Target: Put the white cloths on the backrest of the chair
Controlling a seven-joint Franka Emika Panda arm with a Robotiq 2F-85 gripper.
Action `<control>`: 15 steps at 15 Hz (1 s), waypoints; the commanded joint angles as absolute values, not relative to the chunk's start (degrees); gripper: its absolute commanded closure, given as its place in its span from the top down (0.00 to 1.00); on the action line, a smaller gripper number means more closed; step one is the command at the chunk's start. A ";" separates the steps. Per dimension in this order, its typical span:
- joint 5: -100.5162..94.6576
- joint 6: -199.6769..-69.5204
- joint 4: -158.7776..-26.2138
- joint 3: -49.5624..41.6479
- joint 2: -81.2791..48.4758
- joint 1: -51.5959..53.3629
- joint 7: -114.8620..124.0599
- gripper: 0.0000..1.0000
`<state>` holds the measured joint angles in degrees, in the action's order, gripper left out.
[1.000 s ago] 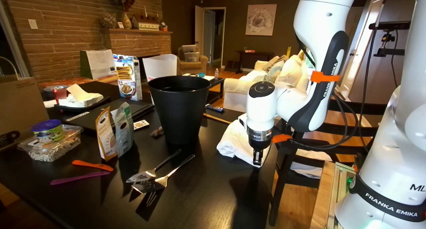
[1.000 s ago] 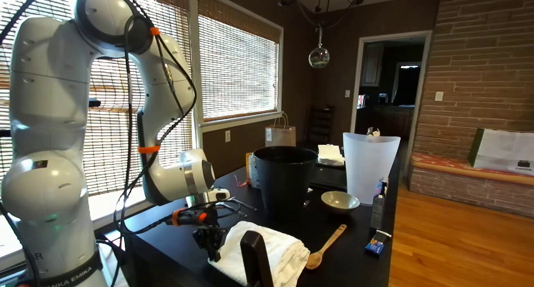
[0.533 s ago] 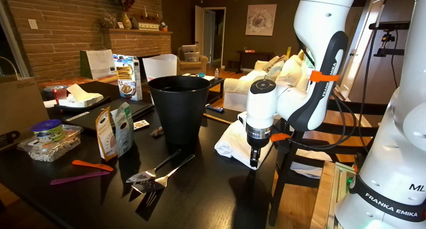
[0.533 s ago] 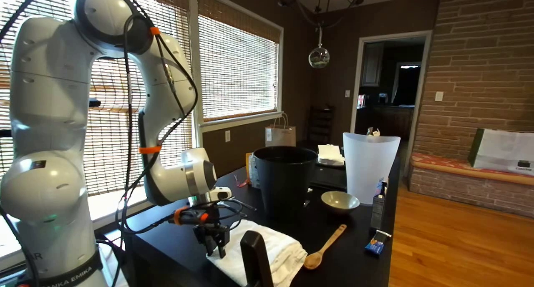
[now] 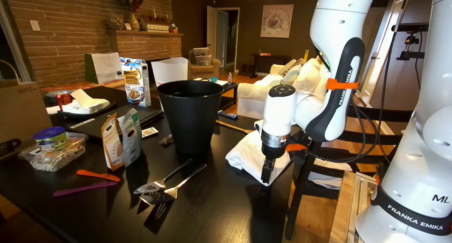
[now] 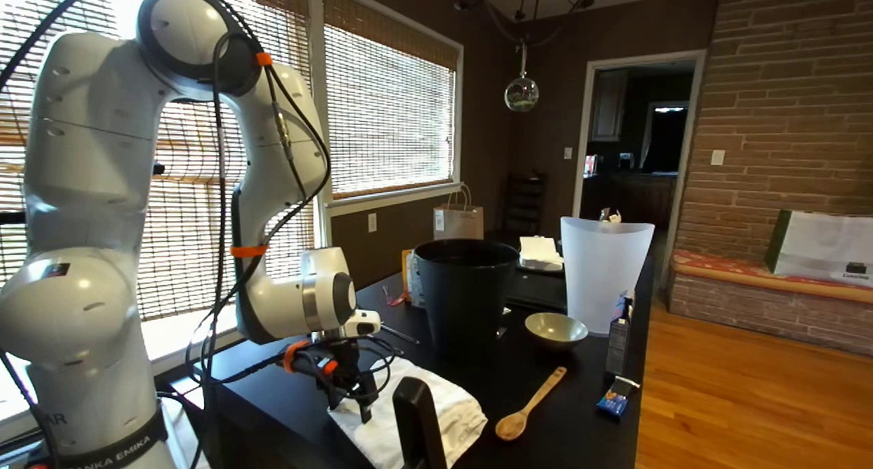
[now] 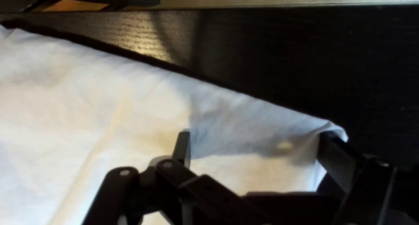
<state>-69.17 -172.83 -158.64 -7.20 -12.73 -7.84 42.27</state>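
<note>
A folded white cloth (image 5: pixel 243 154) lies rumpled on the dark table, near its edge, in both exterior views. My gripper (image 7: pixel 255 136) points down over its near corner, jaws wide apart. In the wrist view the right-hand finger (image 7: pixel 337 159) touches a small raised fold at the corner; the left-hand finger (image 7: pixel 182 146) is over the cloth's surface. Nothing is clamped between them. The dark chair (image 5: pixel 299 191) stands against the table edge, partly behind the arm; its post (image 6: pixel 417 414) rises in front of the cloth. Something white (image 5: pixel 326 179) shows low between its slats; I cannot tell what.
A tall black bin (image 5: pixel 190 119) stands beyond the cloth. Metal spatulas (image 5: pixel 169 191) and standing pouches (image 5: pixel 130 138) lie farther along the table. A wooden spoon (image 6: pixel 532 407) and a bowl (image 6: pixel 556 329) are past the cloth. Cables (image 6: pixel 218 251) hang along the arm.
The jaws have spread wider. My gripper has shifted slightly toward the table's near end, and the cloth has slid the same way, its corner now farther from the wooden spoon.
</note>
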 commanded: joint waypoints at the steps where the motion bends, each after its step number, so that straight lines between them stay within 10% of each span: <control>1: -65.12 -174.60 -158.64 -5.35 -14.22 -10.34 41.84 1.00; 15: -54.64 -169.95 -157.46 8.62 -11.14 -17.77 41.95 1.00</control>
<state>-57.50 -172.49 -157.45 4.96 -12.65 -15.34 42.30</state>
